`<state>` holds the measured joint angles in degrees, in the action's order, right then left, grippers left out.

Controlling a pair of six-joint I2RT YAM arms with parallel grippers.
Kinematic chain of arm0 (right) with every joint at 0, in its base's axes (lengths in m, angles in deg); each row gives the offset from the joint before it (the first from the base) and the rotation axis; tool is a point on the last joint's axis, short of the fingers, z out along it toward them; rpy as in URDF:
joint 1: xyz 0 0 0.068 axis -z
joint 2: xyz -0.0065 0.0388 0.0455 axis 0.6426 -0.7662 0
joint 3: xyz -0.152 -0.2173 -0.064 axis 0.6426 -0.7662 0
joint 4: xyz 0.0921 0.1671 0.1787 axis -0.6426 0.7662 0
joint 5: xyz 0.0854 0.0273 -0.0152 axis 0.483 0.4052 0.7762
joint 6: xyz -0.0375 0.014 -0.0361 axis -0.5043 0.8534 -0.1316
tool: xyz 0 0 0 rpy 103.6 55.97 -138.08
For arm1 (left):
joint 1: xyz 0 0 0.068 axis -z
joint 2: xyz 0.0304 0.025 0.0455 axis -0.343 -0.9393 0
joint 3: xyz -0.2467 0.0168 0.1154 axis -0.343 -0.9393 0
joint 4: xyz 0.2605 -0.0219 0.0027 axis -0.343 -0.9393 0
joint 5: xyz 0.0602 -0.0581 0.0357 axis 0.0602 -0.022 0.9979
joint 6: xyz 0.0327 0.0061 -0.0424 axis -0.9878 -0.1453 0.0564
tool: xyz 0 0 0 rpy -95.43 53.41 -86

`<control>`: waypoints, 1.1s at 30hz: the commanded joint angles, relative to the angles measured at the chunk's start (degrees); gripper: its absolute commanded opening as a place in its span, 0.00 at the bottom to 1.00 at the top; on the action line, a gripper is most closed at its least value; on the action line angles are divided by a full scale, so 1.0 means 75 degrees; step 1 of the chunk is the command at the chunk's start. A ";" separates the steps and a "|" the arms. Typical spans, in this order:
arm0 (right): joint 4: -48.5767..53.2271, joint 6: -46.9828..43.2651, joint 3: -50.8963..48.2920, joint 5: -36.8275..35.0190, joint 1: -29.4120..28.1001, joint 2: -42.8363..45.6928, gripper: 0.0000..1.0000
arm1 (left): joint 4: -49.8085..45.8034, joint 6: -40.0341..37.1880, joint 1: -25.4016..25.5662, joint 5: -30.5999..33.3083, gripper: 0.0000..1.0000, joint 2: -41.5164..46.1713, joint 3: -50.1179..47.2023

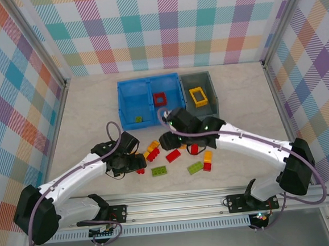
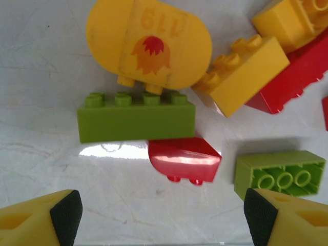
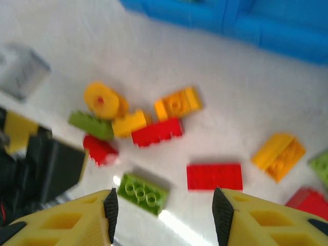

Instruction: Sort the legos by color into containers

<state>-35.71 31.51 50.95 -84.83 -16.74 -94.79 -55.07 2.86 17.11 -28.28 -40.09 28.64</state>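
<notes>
Top external: loose legos [image 1: 173,155] lie on the table [image 1: 83,106], near of the blue bin [image 1: 123,103] and the grey bin [image 1: 208,82]. A red frame [image 1: 160,99] sits in the blue bin's right compartment, a yellow frame [image 1: 198,96] in the grey bin. The left end effector [image 1: 132,162] is low at the pile, the right end effector higher up. Left wrist: fingers wide apart, empty, with a green brick [image 2: 136,115] just beyond. Right wrist: fingers partly apart, empty, over a red brick [image 3: 214,177].
</notes>
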 commanded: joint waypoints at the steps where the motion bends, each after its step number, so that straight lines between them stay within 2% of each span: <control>1: -0.0238 0.0740 -0.0428 -0.0243 -0.0368 0.0639 0.54 | 0.0479 -0.0268 -0.0263 -0.0199 0.85 -0.0263 -0.0165; 8: -0.0213 0.1128 -0.0887 -0.0368 -0.0851 0.0978 0.55 | 0.0942 -0.0683 -0.0715 -0.0251 0.84 -0.0647 -0.0321; 23: -0.0237 0.1366 -0.0890 -0.0373 -0.1172 0.1034 0.55 | 0.1075 -0.1031 -0.0784 0.0195 0.76 -0.1432 -0.0271; 26: -0.0243 0.1386 -0.0847 -0.0373 -0.1235 0.0952 0.55 | 0.1091 -0.1025 -0.0784 0.0246 0.70 -0.1577 -0.0273; 28: -0.0257 0.1396 -0.0820 -0.0394 -0.1279 0.0924 0.55 | 0.1094 -0.1004 -0.0784 0.0311 0.62 -0.1478 -0.0283; 31: -0.0290 0.1394 -0.0806 -0.0415 -0.1330 0.0905 0.55 | 0.0792 -0.0963 -0.0779 0.0417 0.53 -0.1051 -0.0197; 33: -0.0322 0.1345 -0.0788 -0.0411 -0.1342 0.0905 0.55 | 0.0317 -0.0931 -0.0772 0.0527 0.50 -0.0637 -0.0062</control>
<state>-36.67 41.02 44.26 -87.16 -26.34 -87.71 -47.77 -4.22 11.67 -26.33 -49.14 26.92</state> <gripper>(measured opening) 0.548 0.617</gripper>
